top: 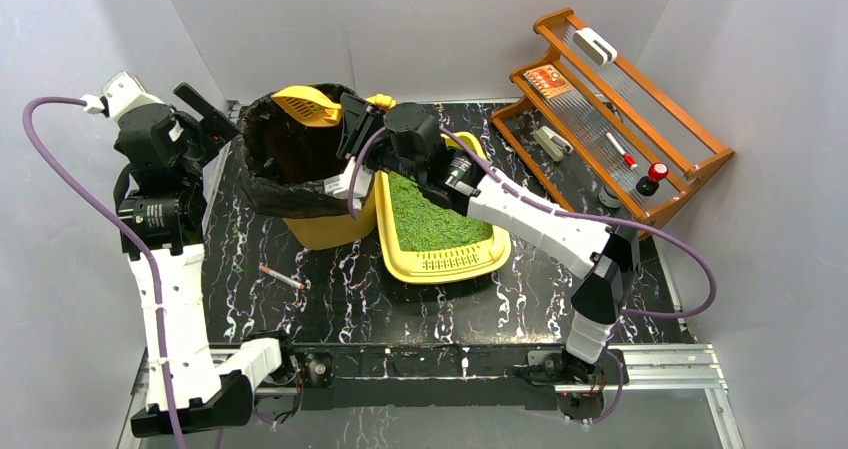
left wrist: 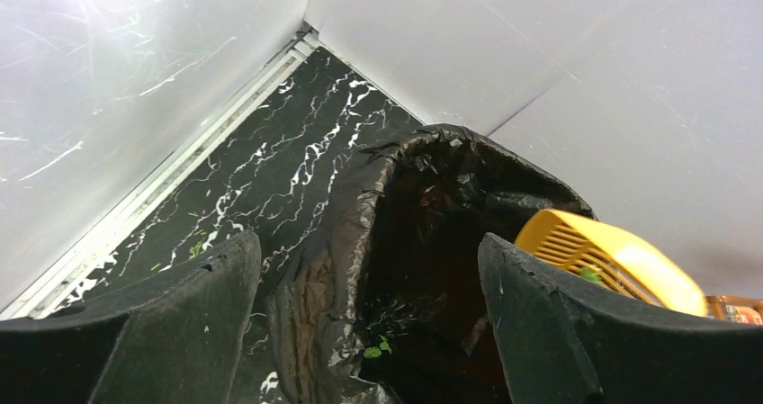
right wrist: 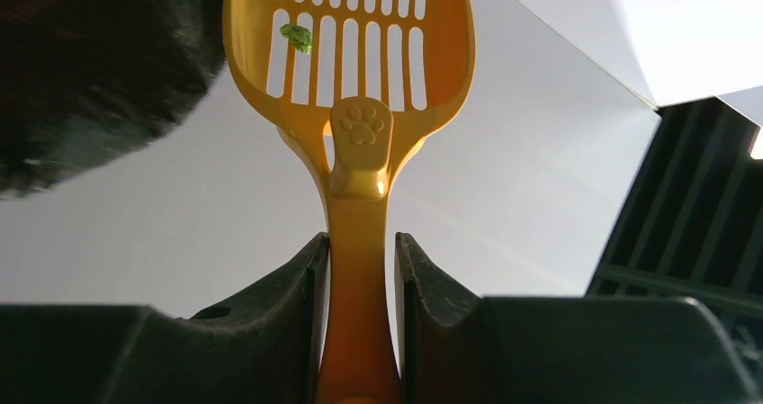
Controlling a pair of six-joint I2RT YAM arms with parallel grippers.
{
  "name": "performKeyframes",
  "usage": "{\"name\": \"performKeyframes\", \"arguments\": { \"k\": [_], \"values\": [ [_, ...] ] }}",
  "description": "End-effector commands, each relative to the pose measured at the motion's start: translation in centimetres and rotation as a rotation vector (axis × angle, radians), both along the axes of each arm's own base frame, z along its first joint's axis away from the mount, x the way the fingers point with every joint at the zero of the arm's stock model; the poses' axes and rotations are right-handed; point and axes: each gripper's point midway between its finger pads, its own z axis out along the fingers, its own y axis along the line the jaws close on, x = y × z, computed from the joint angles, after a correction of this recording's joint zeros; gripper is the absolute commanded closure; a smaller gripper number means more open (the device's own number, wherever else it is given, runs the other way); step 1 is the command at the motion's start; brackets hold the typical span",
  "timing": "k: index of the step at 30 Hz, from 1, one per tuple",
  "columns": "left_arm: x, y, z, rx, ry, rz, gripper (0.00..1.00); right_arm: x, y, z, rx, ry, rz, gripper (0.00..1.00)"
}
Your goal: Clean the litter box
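Hovering the left gripper [top: 212, 119] with jaws spread wide apart, gripping nothing. Looking down between its 2 fingers [left wrist: 180, 323] into the bin [top: 325, 231], sitting just right of and below that gripper. Showing a black bag [left wrist: 351, 206] lining the bin, crinkled over its rim. Showing a few green crumbs [left wrist: 373, 350] deep in the bag, between those fingers. Showing 1 small stick [top: 282, 276] on the table [top: 340, 299], nearer the bases than the left gripper and apart from the bin. Clamping the right gripper [top: 347, 119] on the scoop [top: 303, 107] handle, its 2 fingers [right wrist: 288, 305] pressing opposite sides. Holding the scoop head out beyond those fingers, above the far side of the bin's mouth. Carrying 1 green bit [right wrist: 295, 35] in the scoop's slots. Resting the litter box [top: 440, 275] on the table just right of and below the right gripper, under that arm, close beside the bin. Showing its grate [top: 452, 260] end toward the bases, green litter [top: 430, 219] covering the rest. Showing 1 wooden rack [top: 640, 119] well right of the right gripper, by the right wall.
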Motion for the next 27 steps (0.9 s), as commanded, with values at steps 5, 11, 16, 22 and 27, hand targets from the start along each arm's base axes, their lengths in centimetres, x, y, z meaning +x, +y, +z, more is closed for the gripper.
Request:
{"name": "performKeyframes", "arguments": {
  "k": [5, 11, 16, 22, 27],
  "values": [
    [1.6, -1.3, 1.3, -0.044, -0.059, -0.066, 0.13, -1.3, -0.6, 6.1, -0.075, -0.308, 0.031, 1.0],
    [4.2, -2.8, 0.6, -0.12, -0.059, -0.137, 0.18, -2.3, -1.0, 7.3, -0.041, -0.332, 0.044, 1.0],
    [6.1, -4.5, -3.2, -0.174, 0.07, -0.242, 0.2, -2.2, -1.1, 4.7, -0.065, -0.296, 0.044, 1.0],
    [5.0, -3.6, -1.1, -0.169, 0.03, -0.174, 0.2, -2.8, -1.1, 5.3, -0.031, -0.305, 0.067, 1.0],
    [4.3, -3.3, 3.4, -0.186, -0.121, -0.14, 0.22, -3.4, -1.1, 7.1, 0.001, -0.338, 0.081, 1.0]
  ]
}}
